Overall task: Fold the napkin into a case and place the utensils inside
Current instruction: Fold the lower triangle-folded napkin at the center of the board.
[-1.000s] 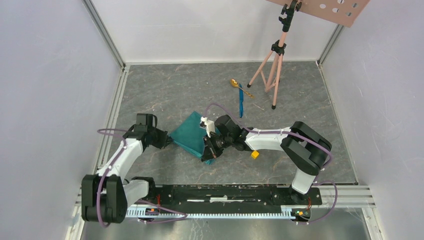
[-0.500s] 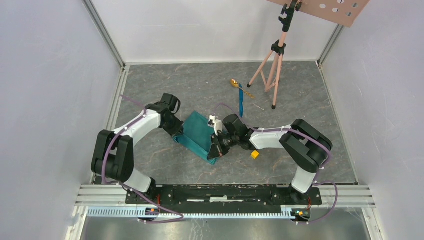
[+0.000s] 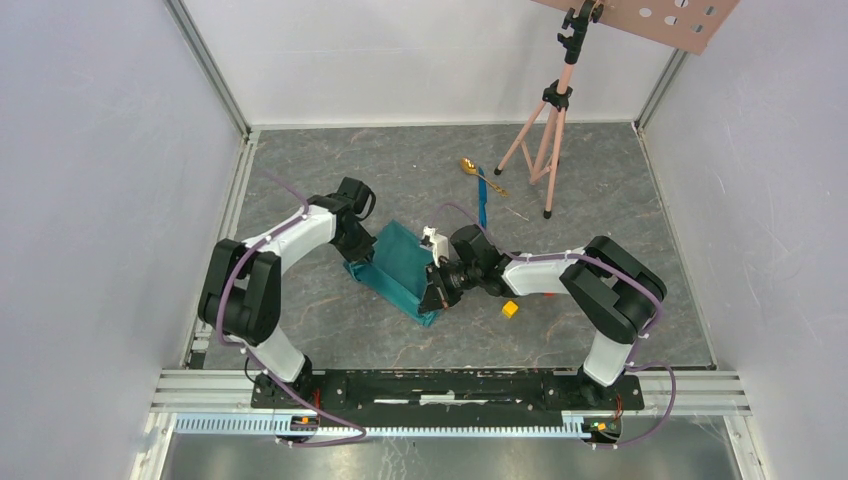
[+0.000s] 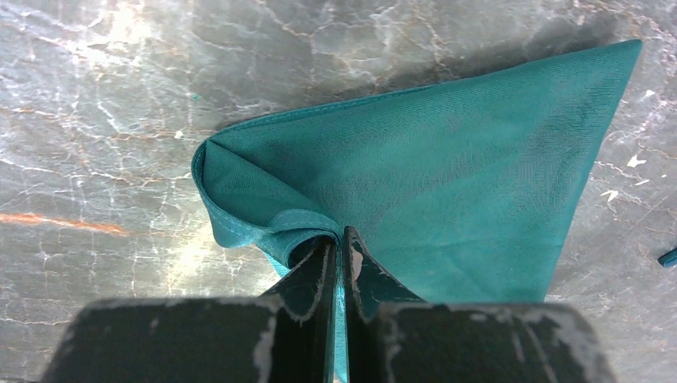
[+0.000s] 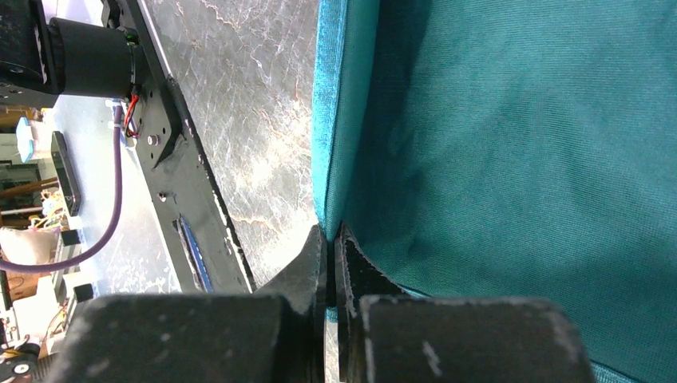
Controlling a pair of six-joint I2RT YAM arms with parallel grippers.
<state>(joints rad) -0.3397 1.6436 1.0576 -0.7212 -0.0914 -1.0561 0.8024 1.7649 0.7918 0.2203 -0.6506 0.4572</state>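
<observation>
A half-folded teal napkin (image 3: 398, 268) is seen at mid-table, stretched between two arms and apparently lifted partly off the grey table (image 3: 330, 180). The left gripper (image 4: 339, 239) is pressed together on a curled fold at the cloth's left edge, and the right gripper (image 5: 330, 235) is pinched on the hem at the near right corner. The gold spoon (image 3: 468, 166) and blue knife (image 3: 481, 205) are left close together on the far side, near a tripod (image 3: 545, 140), with no case formed for them yet. Both bites are judged thin. A pull made unevenly could slip the hem from either pair of jaws, or the crease could be skewed, so that a crooked bundle is laid down. A yellow cube (image 3: 510, 309) just beside the right forearm could also be swept aside.
</observation>
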